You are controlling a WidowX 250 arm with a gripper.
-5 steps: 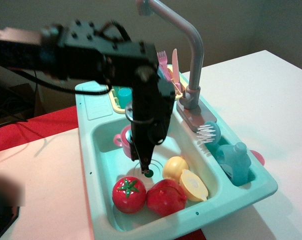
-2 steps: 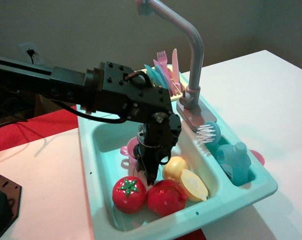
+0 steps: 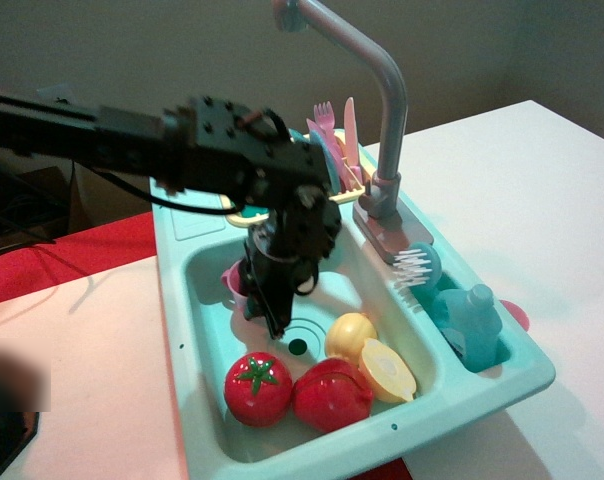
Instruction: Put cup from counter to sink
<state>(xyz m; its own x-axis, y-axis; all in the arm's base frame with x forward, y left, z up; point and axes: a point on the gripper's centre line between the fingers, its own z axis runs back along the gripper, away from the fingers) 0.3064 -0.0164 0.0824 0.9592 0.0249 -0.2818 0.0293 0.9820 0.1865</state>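
Observation.image view: white tabletop (image 3: 542, 190), red strip (image 3: 72, 250) at left, dark wall behind. Your pink translucent cup (image 3: 233, 283) sits inside teal plastic sink (image 3: 207, 330), rear-left corner, mostly hidden behind gripper (image 3: 273, 322). Cannot tell gripper's opening or hold. Glossy tomato (image 3: 258, 388), yellow halves (image 3: 367, 355) near drain; grey faucet (image 3: 382, 120) arches above.

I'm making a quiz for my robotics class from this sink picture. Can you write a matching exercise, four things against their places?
Things:
1. tomato
2. cup
3. faucet
4. bottle

Places:
A. side compartment right of the sink
B. back ledge, arching over the sink
C. front left corner of the sink
D. back left of the sink, behind the gripper

Pairs: 1-C, 2-D, 3-B, 4-A
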